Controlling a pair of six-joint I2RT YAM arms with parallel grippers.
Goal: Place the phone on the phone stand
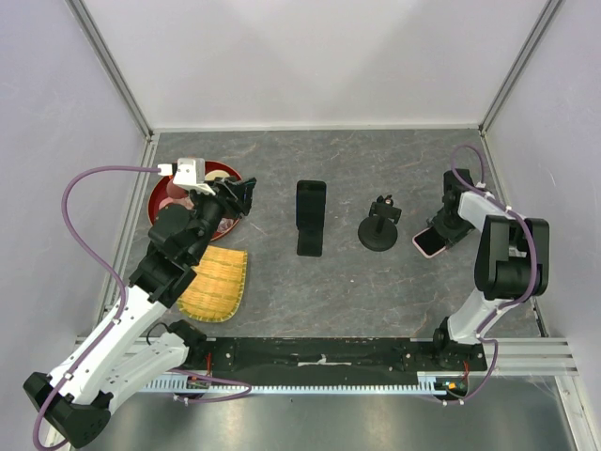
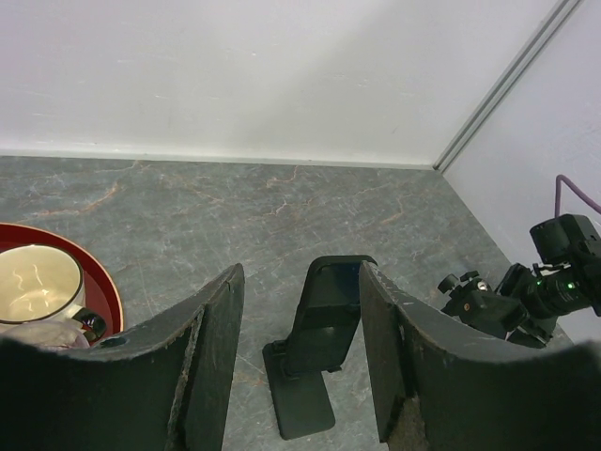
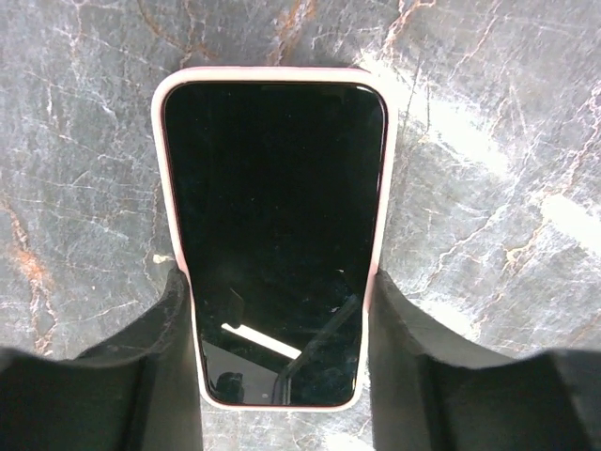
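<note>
Top external: the phone lies flat near the tabletop's right edge, under the right gripper; the stand sits mid-tabletop. Left wrist: the left gripper has its jaws apart, empty. Right wrist: jaws clamp the phone's long edges. It is probably stiff, slick and glass-fronted, so those edges suit.

White walls are enclosing a grey marbled worktop; aluminium posts are rising from its far corners, with soft light glinting off the stone.
</note>
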